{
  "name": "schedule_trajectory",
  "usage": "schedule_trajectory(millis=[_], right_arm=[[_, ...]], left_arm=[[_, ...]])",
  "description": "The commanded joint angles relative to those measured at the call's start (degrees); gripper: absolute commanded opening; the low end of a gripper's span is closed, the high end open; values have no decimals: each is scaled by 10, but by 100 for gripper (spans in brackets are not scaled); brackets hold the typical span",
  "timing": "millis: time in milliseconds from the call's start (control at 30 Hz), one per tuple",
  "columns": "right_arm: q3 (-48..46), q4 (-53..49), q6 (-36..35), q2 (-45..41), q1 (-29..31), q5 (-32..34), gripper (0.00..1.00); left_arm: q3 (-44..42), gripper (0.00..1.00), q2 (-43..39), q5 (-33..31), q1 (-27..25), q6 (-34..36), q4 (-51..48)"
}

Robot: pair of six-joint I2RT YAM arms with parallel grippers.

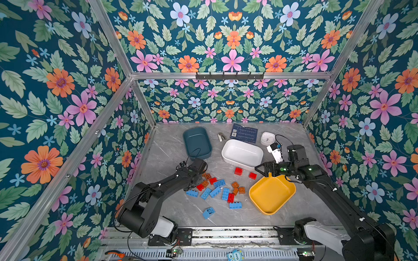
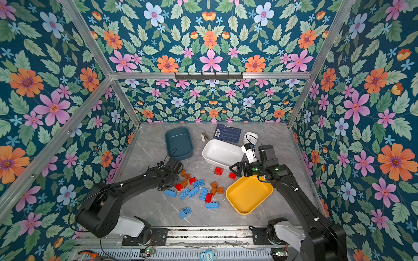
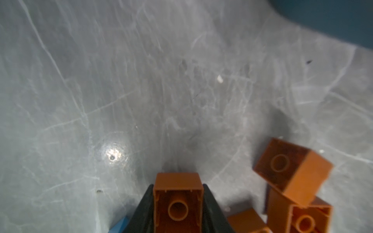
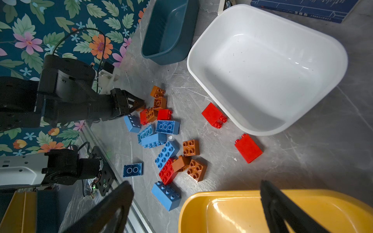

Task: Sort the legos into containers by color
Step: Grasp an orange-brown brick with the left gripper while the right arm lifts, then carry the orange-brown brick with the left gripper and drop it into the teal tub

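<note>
My left gripper (image 3: 178,185) is shut on a short orange-brown lego (image 3: 178,203), its black fingers pressed against both sides of the brick. In both top views this gripper (image 1: 202,177) sits at the left edge of the loose pile of blue, red and orange-brown legos (image 1: 218,188). Two red legos (image 1: 238,171) lie beside the white tub (image 1: 242,153). One blue lego (image 1: 208,212) lies apart, nearer the front. The teal tub (image 1: 196,142), white tub and yellow tub (image 1: 271,196) hold nothing. My right gripper (image 4: 194,182) hangs open over the yellow tub's far corner (image 4: 232,201).
A small white clock (image 1: 267,137), a flat dark blue card (image 1: 244,133) and a small metal item (image 1: 221,136) lie at the back. Flowered walls close in the left, right and back sides. A metal rail (image 1: 226,232) runs along the front edge.
</note>
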Motion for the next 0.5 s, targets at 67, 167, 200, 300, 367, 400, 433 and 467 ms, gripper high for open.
schedule_trajectory(millis=[67,167,200,300,367,400,433,467], right_arm=[[7,3,-3,-2,1,-8,99],[13,15,2,1,0,-18,99],[14,19,5,2,1,-21,99],[18,28,10,4,0,-24,99],[18,35,13,6,1,-25,99],[17,40,16,6,1,-26,99],[16,43,18,7,1,-26,99],[16,45,20,9,1,-27,99]], left_arm=[[57,33,-16,-46,1,59,-52],[118,33,-7,-73,1,122,-69],[144,33,2,-85,2,153,-75],[218,32,39,-116,16,230,-79],[251,32,66,-112,36,278,-49],[271,32,84,-107,47,300,-38],[289,31,102,-108,56,316,-30],[312,31,123,-107,66,332,-23]])
